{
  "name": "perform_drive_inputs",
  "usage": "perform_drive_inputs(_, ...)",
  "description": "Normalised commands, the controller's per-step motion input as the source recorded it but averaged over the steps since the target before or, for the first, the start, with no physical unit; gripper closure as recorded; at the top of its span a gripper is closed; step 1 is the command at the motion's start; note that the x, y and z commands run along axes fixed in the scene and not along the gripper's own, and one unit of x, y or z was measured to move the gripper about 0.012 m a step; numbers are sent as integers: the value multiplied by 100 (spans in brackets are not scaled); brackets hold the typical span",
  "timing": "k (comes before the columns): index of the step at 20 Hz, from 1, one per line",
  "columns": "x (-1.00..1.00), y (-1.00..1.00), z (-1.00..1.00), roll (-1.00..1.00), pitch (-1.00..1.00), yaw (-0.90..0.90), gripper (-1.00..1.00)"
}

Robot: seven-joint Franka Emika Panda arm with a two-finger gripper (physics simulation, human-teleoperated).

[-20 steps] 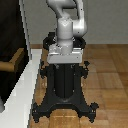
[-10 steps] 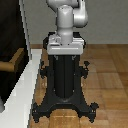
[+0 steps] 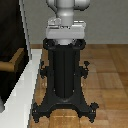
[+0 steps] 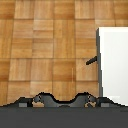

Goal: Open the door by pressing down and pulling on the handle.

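The door (image 3: 10, 35) is a dark brown-black panel at the exterior view's left, set against a white frame (image 3: 31, 75). It looks shut. The brown-golden handle (image 3: 13, 62) juts from the panel at mid height. Only the arm's grey wrist end and hand show, above the pedestal and well to the exterior view's right of the handle. The gripper's fingers can't be made out in the exterior view. The wrist view looks down on a white slab (image 4: 114, 65) with a short dark stub (image 4: 91, 61) at its edge. I cannot tell whether that stub is the handle.
The black pedestal (image 3: 66, 75) with splayed feet stands on the wooden floor (image 3: 107, 75) in the middle. The gripper's hand shows in the wrist view (image 4: 60, 100) over wood flooring. A grey wall is behind.
The arm's wrist and hand have risen a long way above the pedestal. The door and the handle have not moved.
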Motion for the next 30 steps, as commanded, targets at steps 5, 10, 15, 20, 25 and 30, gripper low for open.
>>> perform_drive_inputs(5,0,-60,0,0,0,0,-100)
perform_drive_inputs(10,0,-60,0,0,0,0,-100)
perform_drive_inputs(15,0,-60,0,0,0,0,-100)
perform_drive_inputs(20,0,-60,0,0,0,0,-100)
perform_drive_inputs(25,0,-60,0,0,0,-9,-100)
perform_drive_inputs(30,0,0,0,0,0,-9,-100)
